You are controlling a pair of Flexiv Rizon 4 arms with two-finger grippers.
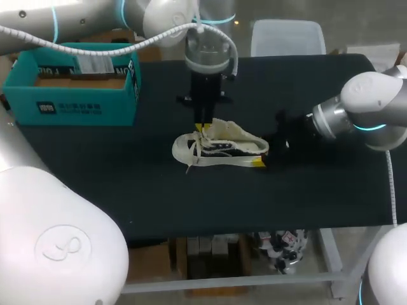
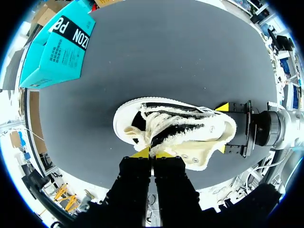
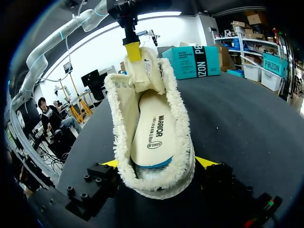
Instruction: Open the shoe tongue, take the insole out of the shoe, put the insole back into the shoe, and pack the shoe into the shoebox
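Observation:
A cream high-top shoe with frayed edges stands upright mid-table, toe to the left. My left gripper comes straight down from above, shut on the tongue near its top; its yellow tips sit pressed together. My right gripper is at the heel, one finger on each side, shut on the shoe. Down the shoe's mouth the cream insole lies inside. The teal shoebox stands open at the back left.
The black table top stretches bare in front of the shoe down to its near edge. Bare table top also lies between the shoebox and the shoe.

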